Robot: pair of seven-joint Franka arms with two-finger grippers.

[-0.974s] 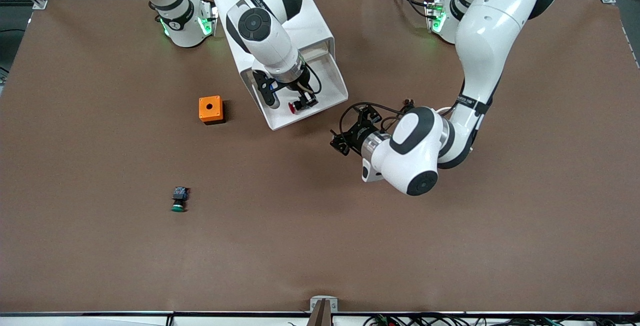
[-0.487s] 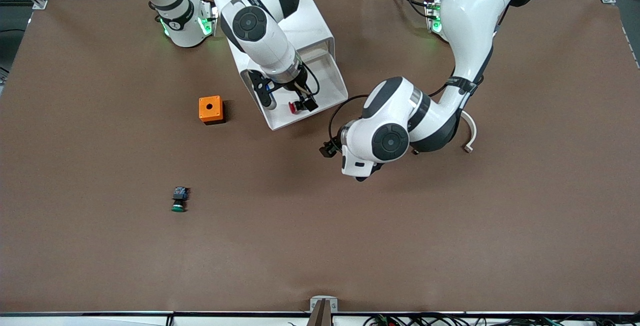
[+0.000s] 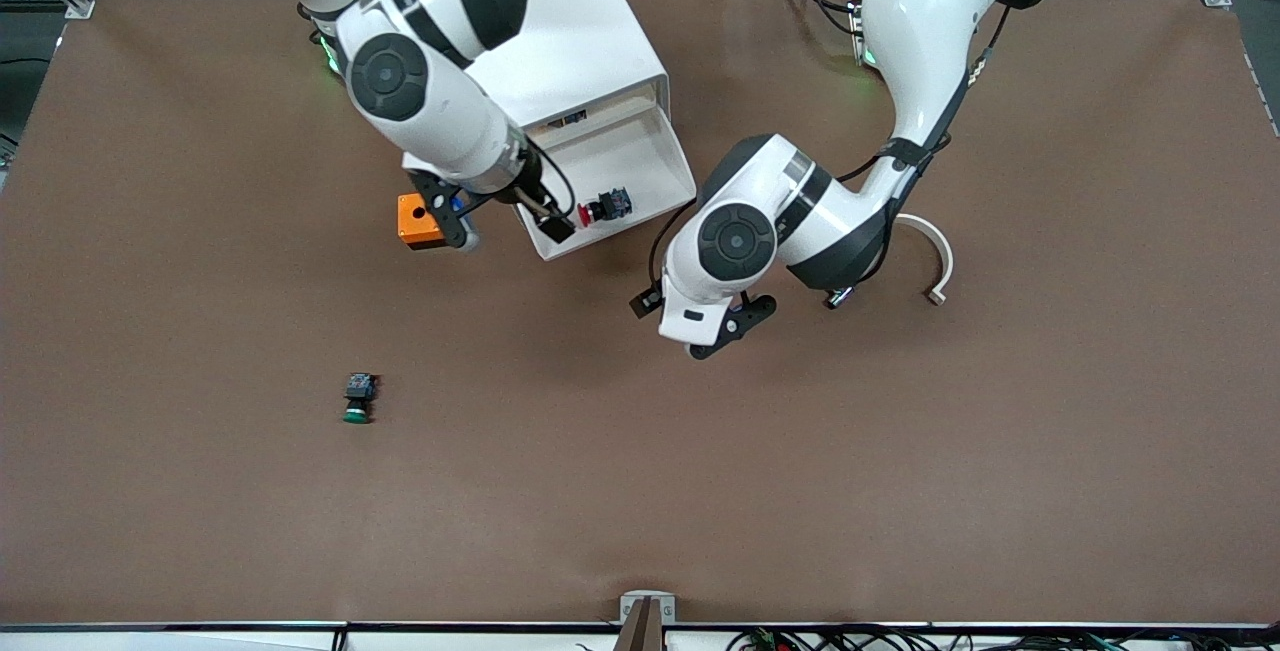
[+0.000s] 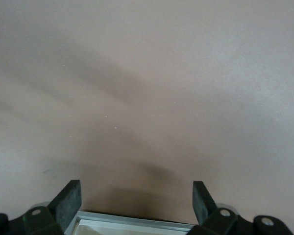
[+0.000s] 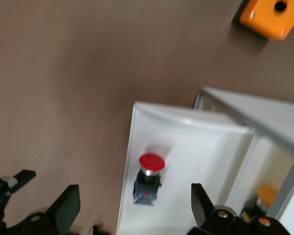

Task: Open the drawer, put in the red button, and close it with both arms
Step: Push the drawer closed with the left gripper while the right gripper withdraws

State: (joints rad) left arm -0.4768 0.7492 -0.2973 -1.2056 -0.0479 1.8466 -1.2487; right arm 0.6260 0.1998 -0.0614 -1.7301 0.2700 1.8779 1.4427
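The white cabinet has its uppermost drawer pulled open. The red button lies on its side in the drawer, near the drawer's front wall. My right gripper is open and empty, above the drawer's edge beside the orange box. The right wrist view shows the button in the drawer, ahead of that gripper. My left gripper is open and empty, well above the table just in front of the drawer. In the left wrist view the gripper has the drawer's rim between its fingers.
An orange box with a hole sits beside the drawer toward the right arm's end. A green-capped button lies nearer the front camera. A white curved piece lies on the table toward the left arm's end.
My right gripper let go of the red button in the drawer, then rose and moved toward the orange box. My left arm swung round to the front of the drawer.
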